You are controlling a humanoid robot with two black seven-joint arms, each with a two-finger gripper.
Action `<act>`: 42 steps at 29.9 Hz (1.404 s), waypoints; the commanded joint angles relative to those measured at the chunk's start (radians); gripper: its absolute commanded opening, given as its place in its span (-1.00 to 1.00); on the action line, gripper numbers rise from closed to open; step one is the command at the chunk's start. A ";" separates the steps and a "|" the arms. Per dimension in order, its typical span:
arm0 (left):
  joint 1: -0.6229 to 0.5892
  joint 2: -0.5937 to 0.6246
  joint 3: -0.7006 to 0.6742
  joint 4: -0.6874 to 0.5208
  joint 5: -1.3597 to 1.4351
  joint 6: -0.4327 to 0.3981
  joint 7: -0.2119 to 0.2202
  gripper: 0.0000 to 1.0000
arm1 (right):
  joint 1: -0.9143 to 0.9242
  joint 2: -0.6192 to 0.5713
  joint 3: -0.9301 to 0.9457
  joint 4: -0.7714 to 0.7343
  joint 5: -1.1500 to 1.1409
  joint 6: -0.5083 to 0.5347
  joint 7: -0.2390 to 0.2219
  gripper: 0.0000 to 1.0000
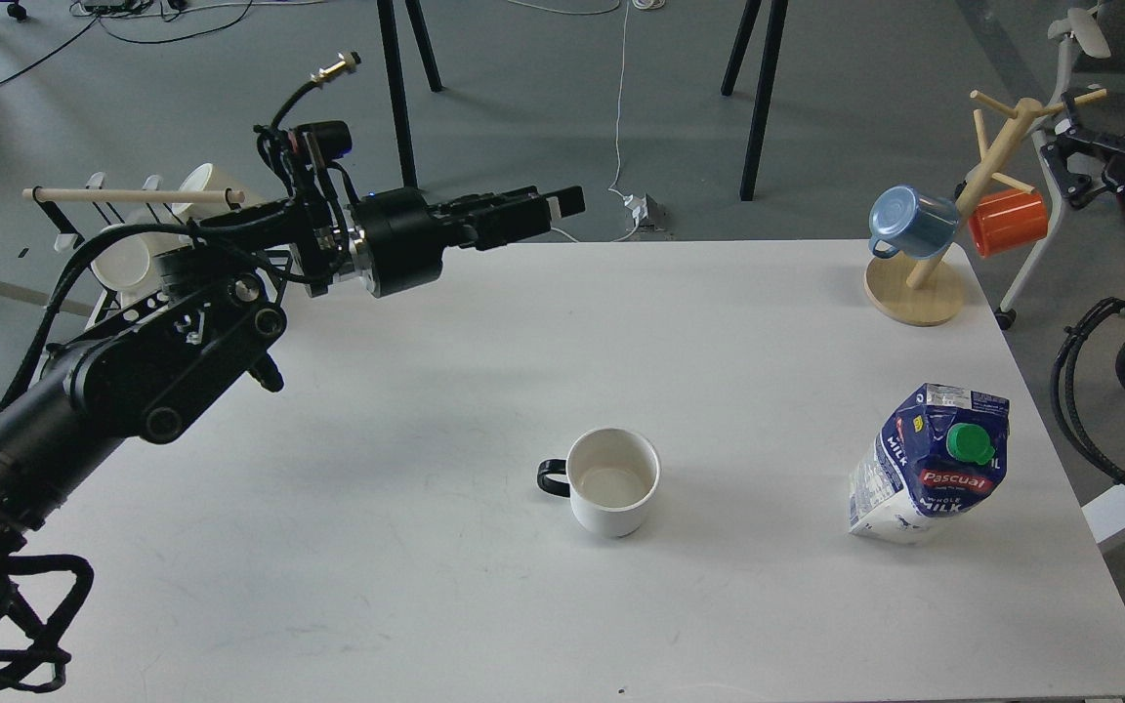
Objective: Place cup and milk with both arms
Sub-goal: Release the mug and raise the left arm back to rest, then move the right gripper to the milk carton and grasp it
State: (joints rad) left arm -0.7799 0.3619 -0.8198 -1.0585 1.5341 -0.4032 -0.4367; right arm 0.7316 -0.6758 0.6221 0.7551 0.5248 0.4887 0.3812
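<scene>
The cup (613, 485), a wide white mug with a black loop handle pointing left, stands upright and free on the white table (426, 586), just right of centre. The milk (929, 467), a dark blue and white carton with a green cap, stands near the table's right edge. My left gripper (553, 205) is raised over the table's far edge, well up and left of the cup, fingers pointing right, open and empty. My right gripper (1070, 156) is off the table's right side, above and behind the milk, next to the mug tree; its fingers are too dark to tell apart.
A wooden mug tree (914, 288) at the back right corner holds a blue mug (909, 223) and an orange mug (1007, 222). A black wire rack (230, 293) with cream mugs stands at the back left, partly behind my left arm.
</scene>
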 commanded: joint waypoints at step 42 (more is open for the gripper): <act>0.007 0.130 -0.033 0.353 -1.529 -0.042 0.070 0.99 | -0.985 0.054 0.076 0.587 -0.175 0.000 0.067 0.99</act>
State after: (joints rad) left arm -0.7745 0.4915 -0.8532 -0.7057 0.0043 -0.4454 -0.3659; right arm -0.2297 -0.6566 0.6947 1.3279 0.3973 0.4887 0.4481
